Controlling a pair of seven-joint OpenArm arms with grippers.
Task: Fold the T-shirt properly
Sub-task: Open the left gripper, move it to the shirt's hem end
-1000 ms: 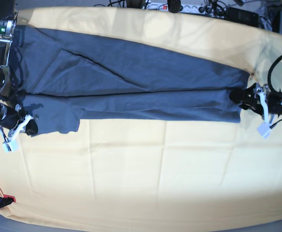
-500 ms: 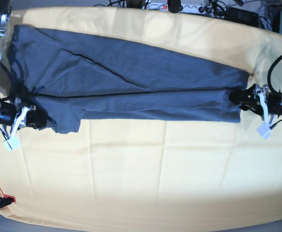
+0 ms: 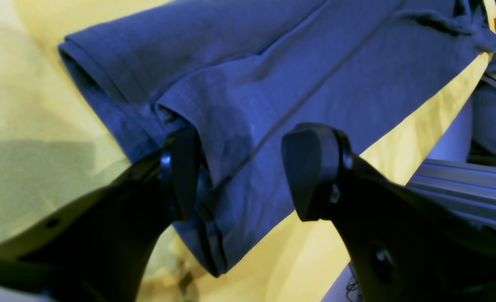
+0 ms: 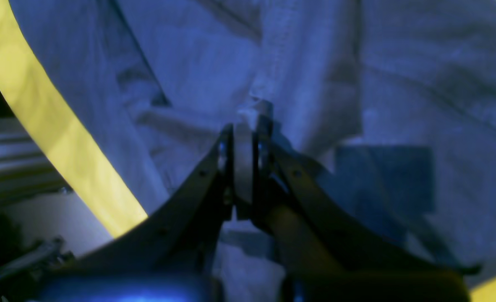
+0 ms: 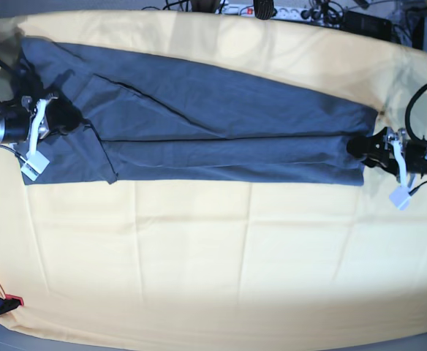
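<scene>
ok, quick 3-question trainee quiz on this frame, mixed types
1. True or false: the left tool is shut on the T-shirt.
2. Which tool pinches fabric? A) left B) right C) neither
3. Fill in: the shirt lies on a pale yellow ____.

Key
1. False. Its jaws stand open at the shirt's hem end, one on each side of the folded edge.
2. B. The right tool is shut on a pinch of cloth at the sleeve end.
3. Tablecloth.
</scene>
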